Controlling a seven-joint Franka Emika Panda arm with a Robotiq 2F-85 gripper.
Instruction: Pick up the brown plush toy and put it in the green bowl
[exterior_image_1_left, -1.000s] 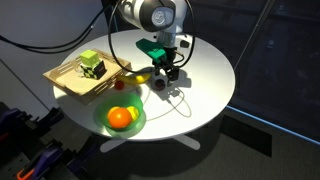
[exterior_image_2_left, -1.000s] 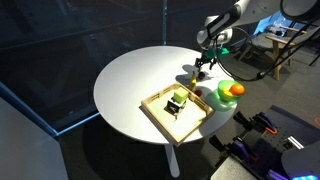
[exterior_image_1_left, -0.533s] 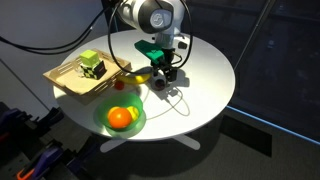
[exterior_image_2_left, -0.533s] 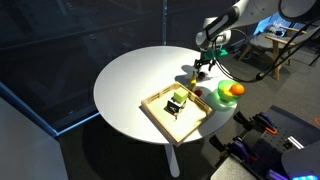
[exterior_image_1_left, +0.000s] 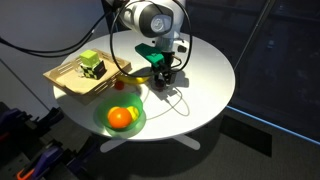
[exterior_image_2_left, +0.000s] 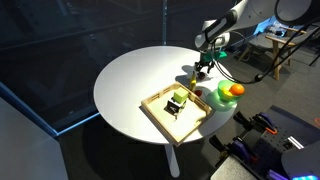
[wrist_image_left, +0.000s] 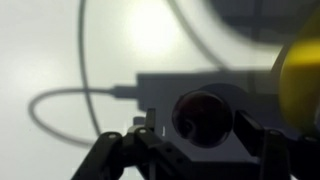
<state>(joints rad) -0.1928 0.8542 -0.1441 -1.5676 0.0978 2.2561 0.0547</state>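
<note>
The brown plush toy (wrist_image_left: 203, 117) shows in the wrist view as a dark round lump on the white table, between my two fingers. My gripper (wrist_image_left: 200, 128) is open around it, with a small gap on each side. In both exterior views my gripper (exterior_image_1_left: 163, 80) (exterior_image_2_left: 203, 69) is low over the table beside the banana, and the toy shows under it. The green bowl (exterior_image_1_left: 100, 120) (exterior_image_2_left: 224, 99) stands at the table's edge with an orange (exterior_image_1_left: 120, 117) in it.
A banana (exterior_image_1_left: 141, 77) (wrist_image_left: 302, 80) lies right next to my gripper. A small red ball (exterior_image_1_left: 118, 85) sits between the banana and the bowl. A wooden tray (exterior_image_1_left: 66, 82) (exterior_image_2_left: 158, 112) holds a green block (exterior_image_1_left: 92, 65). A cable loops across the table (wrist_image_left: 60, 110).
My gripper has shifted only slightly over the toy. Nothing else has moved.
</note>
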